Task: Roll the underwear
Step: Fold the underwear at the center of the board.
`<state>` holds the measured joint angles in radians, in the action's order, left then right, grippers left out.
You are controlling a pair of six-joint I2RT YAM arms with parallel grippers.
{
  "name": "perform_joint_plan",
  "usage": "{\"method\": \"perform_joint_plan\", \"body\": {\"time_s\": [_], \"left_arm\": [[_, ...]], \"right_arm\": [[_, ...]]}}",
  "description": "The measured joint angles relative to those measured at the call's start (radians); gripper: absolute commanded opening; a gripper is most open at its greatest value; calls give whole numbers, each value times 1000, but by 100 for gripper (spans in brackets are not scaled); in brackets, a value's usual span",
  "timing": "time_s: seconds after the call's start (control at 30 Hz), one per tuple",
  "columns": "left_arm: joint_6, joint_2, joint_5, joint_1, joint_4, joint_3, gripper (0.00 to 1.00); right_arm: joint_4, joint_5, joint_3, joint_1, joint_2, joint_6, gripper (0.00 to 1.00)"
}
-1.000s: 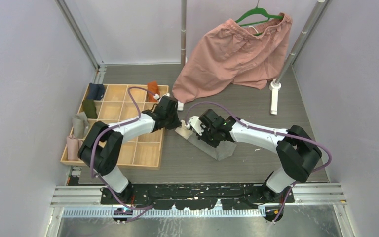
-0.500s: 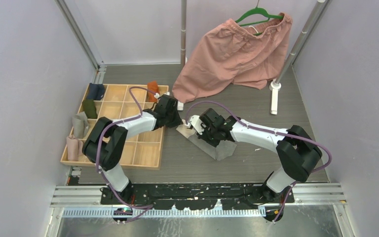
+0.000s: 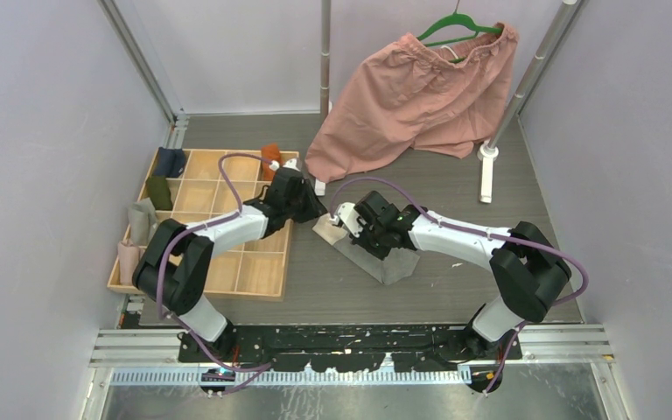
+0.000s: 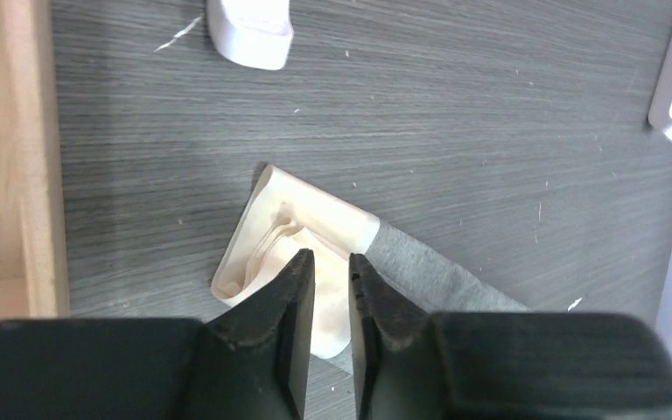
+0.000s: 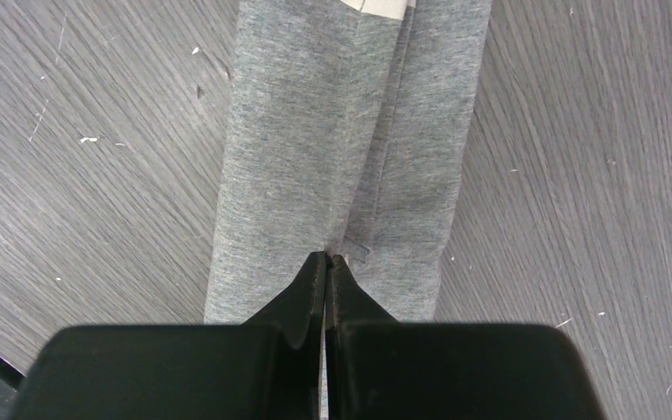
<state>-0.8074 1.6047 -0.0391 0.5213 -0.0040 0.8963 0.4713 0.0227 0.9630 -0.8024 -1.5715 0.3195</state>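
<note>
While the grey underwear [image 3: 394, 265] lies flat on the counter [image 3: 455, 192] between my two arms, folded into a long narrow strip, I work at one of its ends and near its middle. Its cream-white band [image 4: 315, 210] is the end nearest the wooden tray [image 3: 192, 291], and there the cloth is puckered into small folds. My left gripper [image 4: 326, 258] is down over that band with its jaws a narrow gap apart; cream cloth shows through the gap, and I cannot tell whether the tips touch it. My right gripper [image 5: 328, 260] is closed, finger against finger, and its tips press on the grey cloth at the seam that runs along the strip, well back from the band. A slight wrinkle sits beside the tips, but I cannot tell whether any cloth is caught between them. The rust-orange underwear [image 3: 270, 159] stands bunched at the far right corner of the tray, apart from both arms. Other small bundles of cloth sit along the tray's left side. Behind all this, big pink shorts [image 3: 411, 96] hang from a green hanger [image 3: 455, 24], their lower hem draped onto the counter.
</note>
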Motion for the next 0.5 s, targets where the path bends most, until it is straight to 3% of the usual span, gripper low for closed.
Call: {"method": "perform_joint_plan", "body": {"time_s": [0.23,0.5], "left_arm": [[8,-1,-88,0,111,-69,3],[9,1,-156,0,209,-101,1]], "right_arm": [[-13,-15,0,2,0,-14,1],[-43,-74,0,2,-7,-35,1]]}}
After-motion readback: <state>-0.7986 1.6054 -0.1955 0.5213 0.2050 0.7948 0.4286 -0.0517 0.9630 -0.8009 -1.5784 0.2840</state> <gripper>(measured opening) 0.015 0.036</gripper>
